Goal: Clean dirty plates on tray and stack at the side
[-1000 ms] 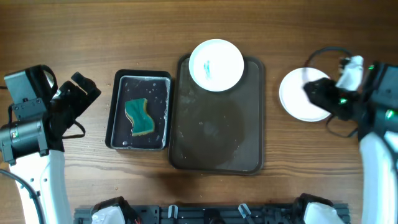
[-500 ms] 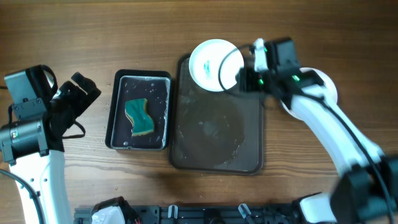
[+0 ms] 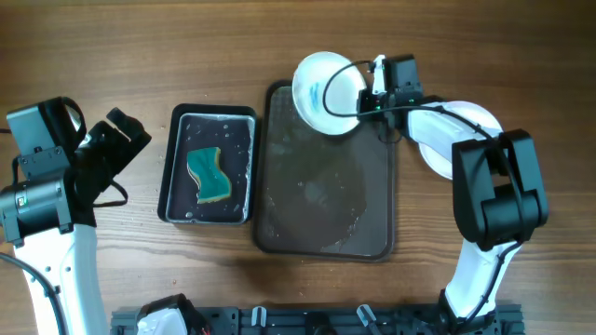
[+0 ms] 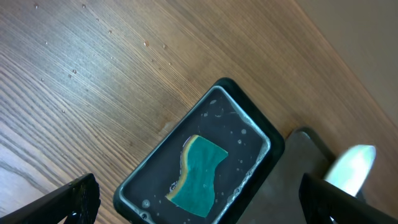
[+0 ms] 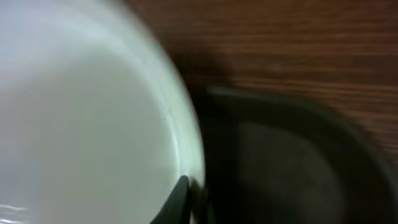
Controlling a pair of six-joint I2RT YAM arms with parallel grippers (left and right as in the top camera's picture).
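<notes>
At the tray's far edge, a smeared plate is pinched by its right rim in the shut right jaws; a second plate lies on the tabletop right of the tray; left of the tray, beyond the sponge, the left jaws are held wide open and empty.

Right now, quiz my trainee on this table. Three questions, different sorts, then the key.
1. True or false: the left gripper holds the sponge.
2. Which gripper is shut on the plate at the brown tray's far end? A left gripper, B right gripper, C neither.
3. Where does the second plate lie?
Key: 1 false, it is open and apart from it; 2 B; 3 on the table, right of the brown tray, partly under the right arm.
</notes>
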